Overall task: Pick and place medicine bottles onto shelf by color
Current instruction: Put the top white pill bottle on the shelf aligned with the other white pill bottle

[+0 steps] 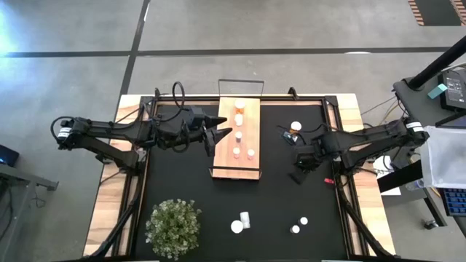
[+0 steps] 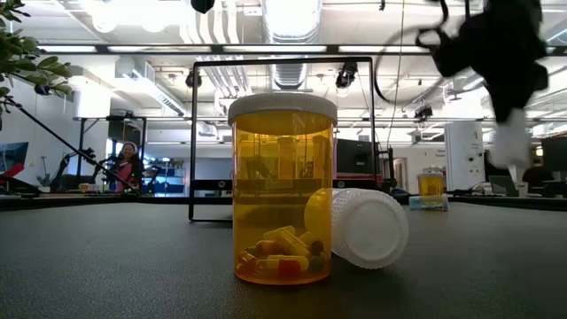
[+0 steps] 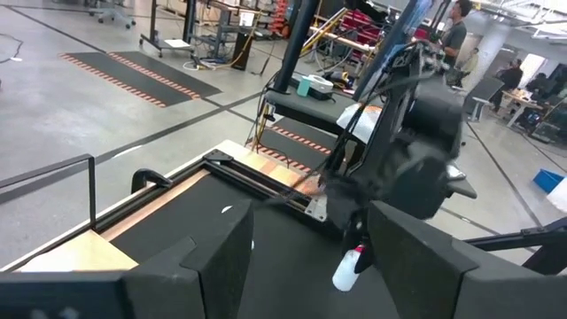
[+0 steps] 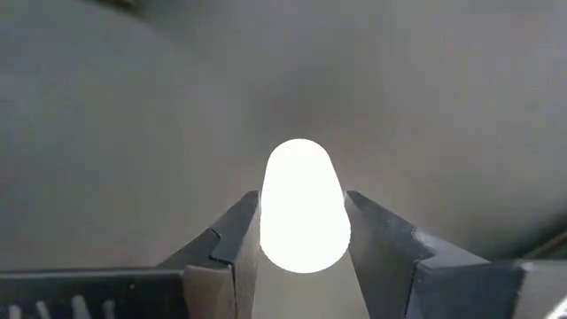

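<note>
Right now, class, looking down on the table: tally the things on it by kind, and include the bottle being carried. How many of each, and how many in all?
Medicine bottles: 11 (5 on the shelf, 5 on the black mat, 1 white bottle in the right gripper)
Shelves: 1
Potted plant: 1
Total: 13

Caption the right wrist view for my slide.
Right gripper fingers clamp a white medicine bottle over the black mat.
</note>
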Controlling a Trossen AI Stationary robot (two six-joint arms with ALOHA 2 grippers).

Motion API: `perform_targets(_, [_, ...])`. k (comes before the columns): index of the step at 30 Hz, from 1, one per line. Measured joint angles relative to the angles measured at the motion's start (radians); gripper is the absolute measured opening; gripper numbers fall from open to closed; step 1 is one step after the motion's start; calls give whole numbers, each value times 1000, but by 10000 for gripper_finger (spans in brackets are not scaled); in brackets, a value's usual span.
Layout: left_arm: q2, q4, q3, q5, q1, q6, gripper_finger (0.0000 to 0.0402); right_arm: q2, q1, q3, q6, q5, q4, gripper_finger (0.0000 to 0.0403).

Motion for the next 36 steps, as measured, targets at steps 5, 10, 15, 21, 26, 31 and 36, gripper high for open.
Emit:
perform_targets(5, [6, 1, -4, 15, 0, 101, 208, 19, -14, 172, -50, 75, -23, 133])
perform_targets(10, [14, 10, -5, 38, 2, 307, 208, 50, -47, 336, -101, 134, -47, 133])
perform_targets(15, [38, 65, 1, 64, 12, 412, 208, 118, -78, 483, -162, 135, -68, 133])
perform_targets(21, [95, 60, 16, 86, 20, 440, 208, 234, -105, 657, -275, 134, -88, 132])
perform_targets(26, [144, 69, 34, 132, 36, 439, 208, 328, -133, 806, -356, 135, -171, 133])
perform_targets(31, [180, 93, 34, 160, 62, 438, 208, 412, -158, 933, -442, 135, -198, 136])
perform_targets(36, [220, 103, 34, 222, 73, 437, 208, 485, -181, 1072, -516, 134, -230, 137])
